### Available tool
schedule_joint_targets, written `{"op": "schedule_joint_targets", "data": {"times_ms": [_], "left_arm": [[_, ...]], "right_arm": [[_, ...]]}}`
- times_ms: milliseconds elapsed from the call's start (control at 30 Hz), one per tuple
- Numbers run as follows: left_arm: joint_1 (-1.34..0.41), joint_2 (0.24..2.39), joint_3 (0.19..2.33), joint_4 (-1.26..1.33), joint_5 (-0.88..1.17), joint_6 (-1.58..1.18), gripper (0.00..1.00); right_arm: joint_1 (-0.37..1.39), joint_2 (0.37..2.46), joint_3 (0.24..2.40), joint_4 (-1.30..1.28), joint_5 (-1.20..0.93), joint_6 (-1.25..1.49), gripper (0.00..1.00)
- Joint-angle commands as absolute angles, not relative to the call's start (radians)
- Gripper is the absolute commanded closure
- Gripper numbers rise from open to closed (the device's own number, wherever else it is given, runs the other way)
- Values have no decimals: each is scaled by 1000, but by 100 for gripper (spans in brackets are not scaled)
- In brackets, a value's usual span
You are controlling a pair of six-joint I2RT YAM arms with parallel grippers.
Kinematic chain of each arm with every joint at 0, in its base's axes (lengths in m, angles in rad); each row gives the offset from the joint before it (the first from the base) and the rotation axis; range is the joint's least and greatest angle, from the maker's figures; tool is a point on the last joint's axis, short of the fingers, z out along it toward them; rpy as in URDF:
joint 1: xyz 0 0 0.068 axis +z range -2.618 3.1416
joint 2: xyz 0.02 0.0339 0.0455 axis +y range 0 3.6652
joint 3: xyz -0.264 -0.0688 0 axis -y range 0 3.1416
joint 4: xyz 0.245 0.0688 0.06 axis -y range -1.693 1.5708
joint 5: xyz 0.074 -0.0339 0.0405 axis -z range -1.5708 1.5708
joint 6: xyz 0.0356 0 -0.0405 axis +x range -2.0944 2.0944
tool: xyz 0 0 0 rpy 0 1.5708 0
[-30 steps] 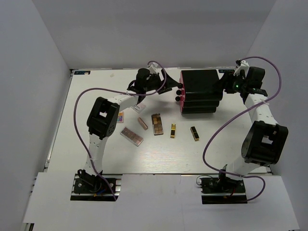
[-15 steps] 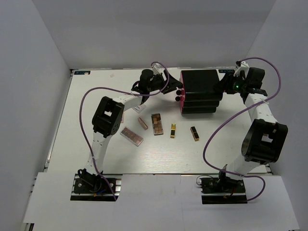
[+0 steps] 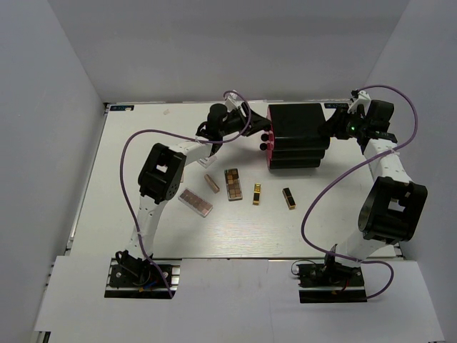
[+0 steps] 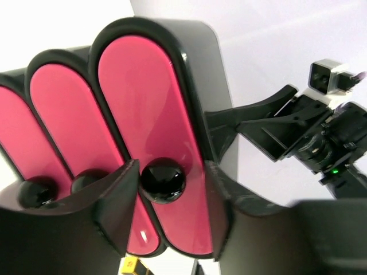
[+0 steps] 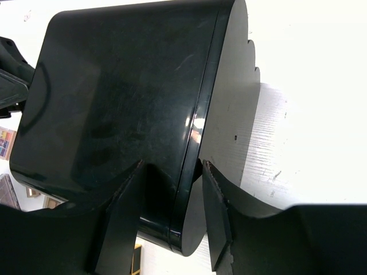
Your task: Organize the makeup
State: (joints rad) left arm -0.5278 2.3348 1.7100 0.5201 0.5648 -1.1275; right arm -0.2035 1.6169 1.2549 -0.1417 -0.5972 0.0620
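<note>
The makeup lies on the table in front of the black box with pink drawers (image 3: 296, 136): a brown eyeshadow palette (image 3: 233, 184), a pink palette (image 3: 195, 202), a rose-gold tube (image 3: 211, 183), two gold-and-black lipsticks (image 3: 257, 194) (image 3: 288, 198) and a white card-like compact (image 3: 208, 160). My left gripper (image 3: 255, 131) is open at the box's front; in the left wrist view its jaws (image 4: 172, 172) stand around the black knob (image 4: 163, 180) of one pink drawer (image 4: 149, 137), the left finger touching it. My right gripper (image 3: 330, 131) (image 5: 172, 166) is partly open on the box's rear top edge (image 5: 192, 143).
Two more pink drawers with knobs (image 4: 40, 192) sit beside the one between my left fingers. White walls enclose the table (image 3: 143, 214) on three sides. Purple cables loop over both arms.
My left gripper has moved right, up to the drawer knobs at the box's front. The right gripper and the makeup have not moved.
</note>
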Motion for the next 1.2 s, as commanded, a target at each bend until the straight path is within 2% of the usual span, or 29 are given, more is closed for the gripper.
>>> {"op": "schedule_joint_targets", "data": {"times_ms": [0,233,400,600,800,1067,1167], "left_arm": [[-535,2336,1703,606,563,-1170,44],[-535,2342,1680,640,577,-1204,44],[-535,2330,1660,641,587,-1200,37],[-535,2332,1657,641,594,-1200,39],[-544,2341,1664,635,595,-1200,46],[-545,2327,1658,630,603,-1203,74],[-523,2287,1617,618,606,-1187,75]], "right_arm": [[-195,1626,1278,-130,-646,69,52],[-193,1626,1279,-130,-643,69,52],[-193,1629,1279,-130,-641,69,52],[-195,1631,1278,-132,-638,69,52],[-193,1637,1279,-132,-637,69,53],[-196,1644,1287,-149,-608,64,57],[-198,1654,1298,-170,-578,60,58]]}}
